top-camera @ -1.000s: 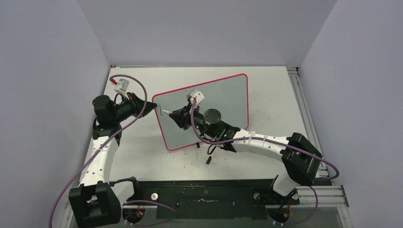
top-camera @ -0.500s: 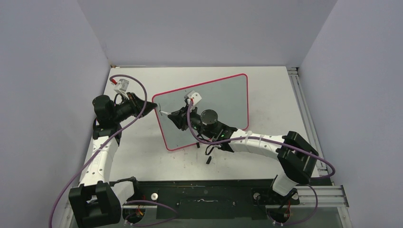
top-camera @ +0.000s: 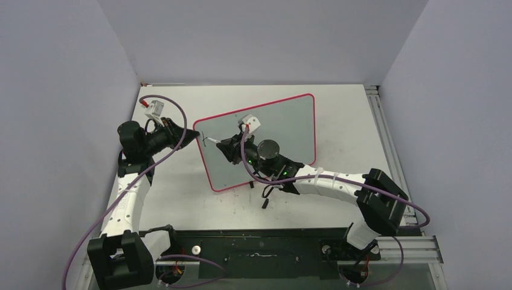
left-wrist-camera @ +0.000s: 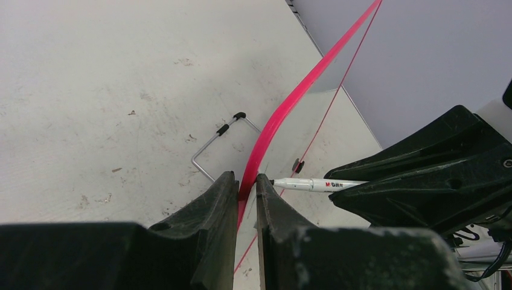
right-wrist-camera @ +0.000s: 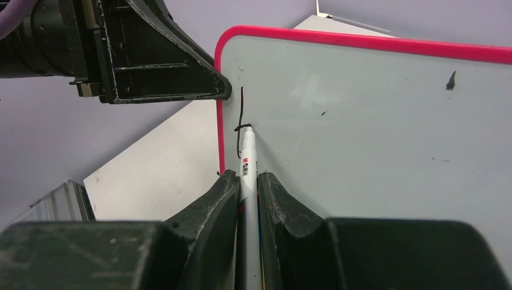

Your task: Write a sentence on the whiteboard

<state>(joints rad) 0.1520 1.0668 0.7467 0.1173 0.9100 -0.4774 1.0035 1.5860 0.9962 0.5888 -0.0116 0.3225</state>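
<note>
Scuffed table [top-camera: 181, 202], lilac walls [top-camera: 259, 36], whiteboard [top-camera: 290, 124].

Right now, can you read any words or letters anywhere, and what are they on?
"M": red print on the pen; the letters after it are too blurred to read.
Small red logo on the pen, right wrist view: too small to read.
The black stroke on the whiteboard: one line with a short stroke across it, no readable letter yet.

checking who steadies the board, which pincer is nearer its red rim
Left. The left pincer clamps the whiteboard by its red rim; the right pincer grips the pen just inside that rim, over the board face.
</note>
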